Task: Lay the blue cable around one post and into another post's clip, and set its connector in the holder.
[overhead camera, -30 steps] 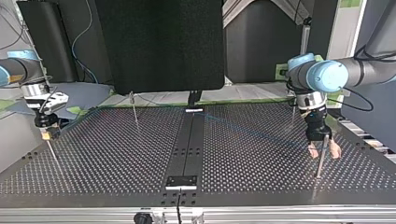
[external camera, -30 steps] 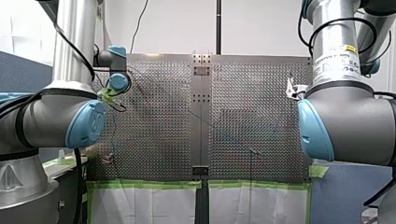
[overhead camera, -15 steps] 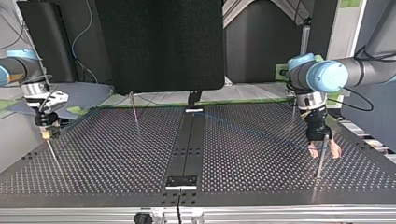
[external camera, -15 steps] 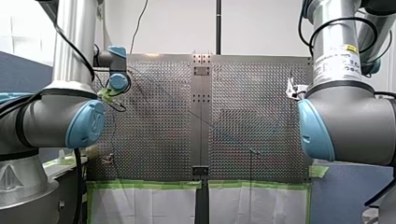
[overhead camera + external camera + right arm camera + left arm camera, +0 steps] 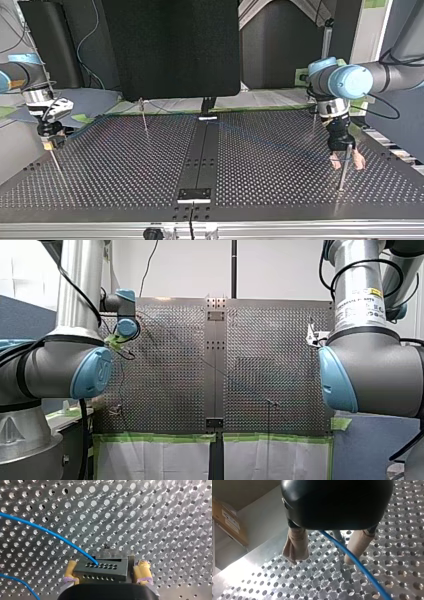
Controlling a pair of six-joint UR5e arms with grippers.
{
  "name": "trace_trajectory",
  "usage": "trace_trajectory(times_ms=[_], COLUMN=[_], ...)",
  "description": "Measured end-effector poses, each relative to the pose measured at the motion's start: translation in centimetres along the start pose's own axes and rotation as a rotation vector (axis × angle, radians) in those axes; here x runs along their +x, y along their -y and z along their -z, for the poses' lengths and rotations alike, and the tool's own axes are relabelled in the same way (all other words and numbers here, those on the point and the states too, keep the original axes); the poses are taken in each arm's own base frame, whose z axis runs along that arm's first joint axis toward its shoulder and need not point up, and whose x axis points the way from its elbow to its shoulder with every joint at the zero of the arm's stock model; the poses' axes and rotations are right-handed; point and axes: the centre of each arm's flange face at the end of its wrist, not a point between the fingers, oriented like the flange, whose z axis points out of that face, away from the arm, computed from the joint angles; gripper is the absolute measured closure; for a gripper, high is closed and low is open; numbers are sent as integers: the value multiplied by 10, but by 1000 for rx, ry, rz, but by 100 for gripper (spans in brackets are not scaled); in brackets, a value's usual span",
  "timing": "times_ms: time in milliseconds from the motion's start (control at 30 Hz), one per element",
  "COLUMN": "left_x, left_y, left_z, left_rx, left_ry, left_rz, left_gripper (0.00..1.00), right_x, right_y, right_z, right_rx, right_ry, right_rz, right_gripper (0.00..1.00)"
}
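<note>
A: What is my right gripper doing?

B: It is clamping the connector between its yellow pads and holding it above the table. In the top view this gripper is hanging at the view's left, near a thin post.

A: And where is the cable going?

B: It is coming out of the connector's face and curving away over the holes. A second stretch is showing beside the gripper, lower and further off. In the top view the cable is running as a faint blue line across the table toward my left gripper, at the view's right.

A: Is the left gripper grasping it?

B: No, it is released. Its beige pads are standing apart, and the cable is passing loosely between them, closer to one pad. I cannot tell if it is touching that pad.

A: Is anything else standing there?

B: Yes. In the top view the other post is rising between the spread fingers, and the gripper is hanging low around its upper part.
</note>
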Motion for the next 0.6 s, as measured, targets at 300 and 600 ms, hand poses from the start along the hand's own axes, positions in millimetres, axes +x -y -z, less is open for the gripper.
trace_trajectory(times_ms=[300,600], left_x=[0,1], left_y=[0,1], left_z=[0,1], left_rx=[-2,-1], left_ry=[2,0], left_rz=[0,0], left_gripper=[0,0], right_x=[10,6], right_y=[-1,1], right_z=[-4,-1], right_rx=[2,-4], right_ry=[-13,45], right_rz=[8,-23], right_gripper=[0,0])
